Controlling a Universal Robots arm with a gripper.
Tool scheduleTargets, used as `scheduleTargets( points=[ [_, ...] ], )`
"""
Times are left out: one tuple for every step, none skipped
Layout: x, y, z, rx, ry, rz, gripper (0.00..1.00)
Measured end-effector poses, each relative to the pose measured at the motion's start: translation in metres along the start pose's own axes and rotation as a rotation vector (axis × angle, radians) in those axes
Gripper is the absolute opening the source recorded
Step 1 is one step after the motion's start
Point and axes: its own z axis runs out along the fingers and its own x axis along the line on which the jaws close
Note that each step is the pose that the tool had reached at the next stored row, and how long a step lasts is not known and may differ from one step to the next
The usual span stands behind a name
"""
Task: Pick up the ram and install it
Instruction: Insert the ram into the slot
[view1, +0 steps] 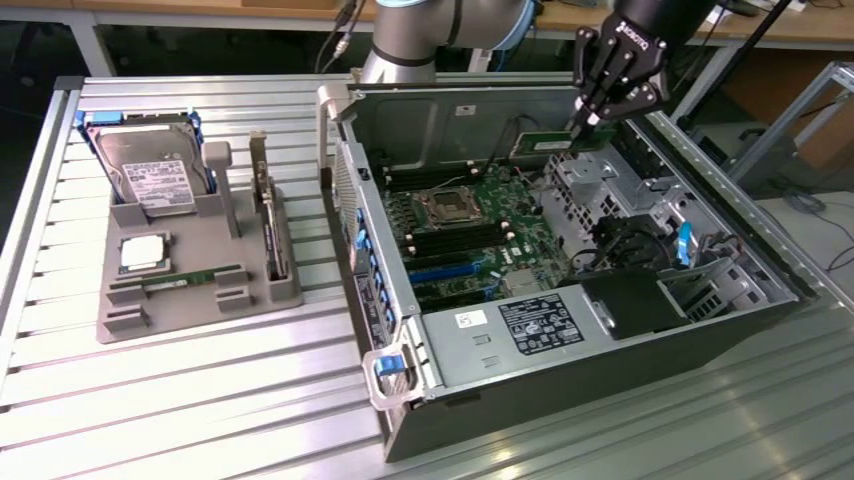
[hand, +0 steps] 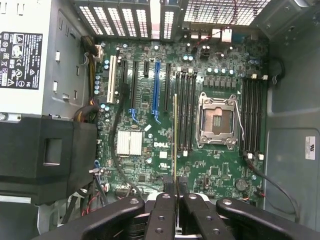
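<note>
Start at the exterior view's left. The bench (view1: 160, 400) has bare slats, then a gray tray (view1: 200, 310) sits well apart from the PC case (view1: 561, 400), w/ a strip of bare bench between them. On the tray, a hard drive (view1: 154, 175) lies at the end far from the camera and a square silver chip (view1: 144, 253) lies nearer.

The PC case lies on its side w/ the big side open and facing up. Its left wall (view1: 350, 200) is a thin metal edge standing up. Inside the case, the motherboard (view1: 467, 230) lies flat on the bottom w/ lots of open room above it. The case's right half is more crowded. It has a metal cage (view1: 587, 185), a black box (view1: 641, 300) and a silver box w/ a label (view1: 541, 325) at the near end.

The fingers (view1: 587, 112) are up over the far right part of the case, above the cage edge. They are squeezed shut on the ram (view1: 550, 143), which sticks out from the tips toward the exterior view's left, up above the board.

In the wrist view the ram (hand: 175, 135) shows edge-on as a thin line. It is pinched between the two inner fingers (hand: 161, 217) and reaches out past their tips. It runs the same way as the long black slots (hand: 186, 110) next to the square socket (hand: 217, 122). It doesn't touch a slot.
</note>
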Motion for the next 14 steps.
scheduleTargets(
  points=[
    [0.0, -0.0001, 0.0009, 0.0, -0.0001, 0.0, 0.12],
    [0.0, -0.0002, 0.0016, 0.0, -0.0001, 0.0, 0.12],
    [0.0, -0.0003, 0.0024, 0.0001, -0.0001, 0.0, 0.12],
    [0.0, -0.0003, 0.0032, 0.0, -0.0001, 0.0, 0.12],
    [0.0, -0.0004, 0.0038, 0.0001, -0.0001, 0.0, 0.12],
    [0.0, -0.0005, 0.0044, 0.0, -0.0001, 0.0, 0.12],
    [0.0, -0.0005, 0.0048, 0.0, -0.0001, 0.0, 0.12],
    [0.0, -0.0006, 0.0051, 0.0, -0.0001, 0.0, 0.12],
    [0.0, -0.0007, 0.0061, 0.0, -0.0001, 0.0, 0.12],
    [0.0, -0.0008, 0.0068, 0.0, -0.0001, 0.0, 0.12],
    [0.0, -0.0009, 0.0079, 0.0, -0.0001, 0.0, 0.12],
    [0.0, -0.001, 0.0086, 0.0, -0.0001, 0.0, 0.12],
    [0.0, -0.001, 0.0092, 0.0, -0.0001, 0.0, 0.12],
    [0.0, -0.0011, 0.01, 0.0, 0.0, 0.0, 0.12]
  ],
)
